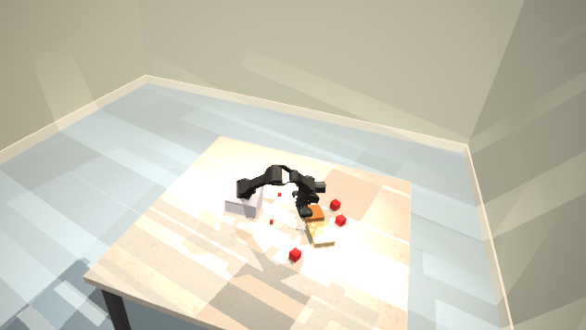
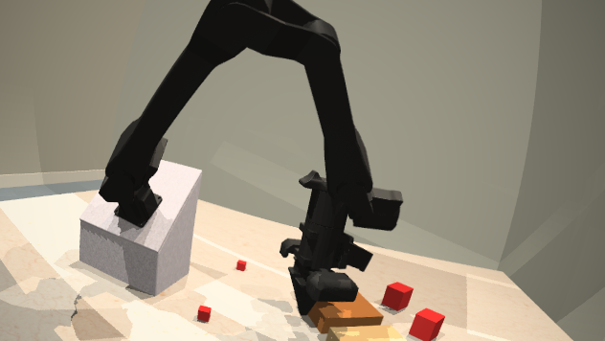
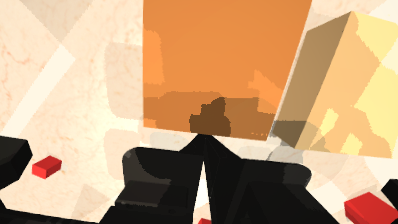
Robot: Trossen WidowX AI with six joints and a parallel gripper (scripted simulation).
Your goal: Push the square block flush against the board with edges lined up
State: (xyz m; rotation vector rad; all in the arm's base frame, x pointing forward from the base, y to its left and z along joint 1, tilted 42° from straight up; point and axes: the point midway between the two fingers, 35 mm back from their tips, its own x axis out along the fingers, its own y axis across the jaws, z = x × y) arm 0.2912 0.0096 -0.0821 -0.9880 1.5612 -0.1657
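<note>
While the claw waits shut, the block is almost home

Because a thin pale line runs between the orange block (image 1: 316,211) (image 2: 351,311) (image 3: 220,55) and the yellow board (image 1: 320,235) (image 2: 366,332) (image 3: 345,95), I can't tell if they really touch. They lie flat, side by side, and their facing sides run almost the same way. Their edges nearest the claw look nearly lined up. Most of the job seems done. What may be left is a small push to close any gap and make the edges even, then moving away.

The claw (image 1: 303,214) (image 2: 304,312) (image 3: 203,135) has its fingers together with nothing in them. Its tips are right by the block's near side, so it has not backed off.

Two red cubes sit past the block, one (image 1: 335,205) (image 2: 397,296) a bit farther from the board than the other (image 1: 340,220) (image 2: 427,325). A long push could bump them. Another red cube (image 1: 295,255) (image 3: 371,207) sits off beside the board. The gray stand (image 1: 238,207) (image 2: 102,244) is well out of the way.
</note>
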